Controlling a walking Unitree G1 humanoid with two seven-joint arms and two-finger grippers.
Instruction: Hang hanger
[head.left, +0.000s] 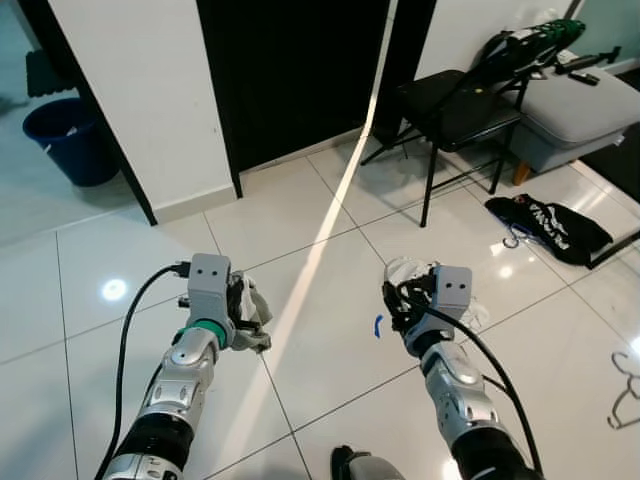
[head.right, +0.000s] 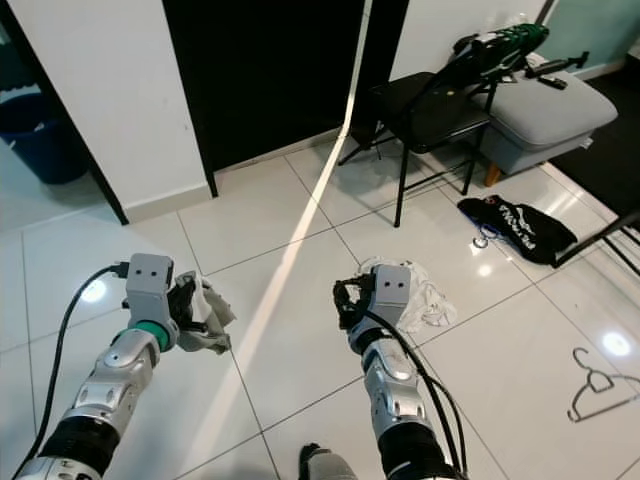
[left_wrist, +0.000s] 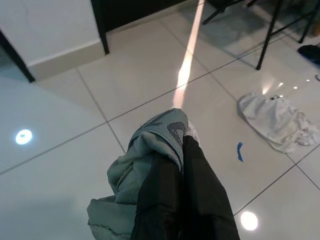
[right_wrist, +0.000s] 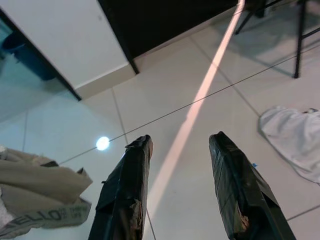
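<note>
Left hand (head.left: 245, 318) clenched on a soft grey cloth (left_wrist: 145, 170) — right hand (right_wrist: 182, 187) released, empty. Wire hanger (head.right: 597, 386) on floor, far right — light, stiff; best gripped at hook.

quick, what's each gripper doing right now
Left gripper: shut on a grey-green cloth, held above the floor.
Right gripper: open, holding nothing, above the tiles.

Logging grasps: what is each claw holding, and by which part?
Left claw pinches a bunched fold of a grey-green cloth. Right claw is open, holding nothing.
</note>
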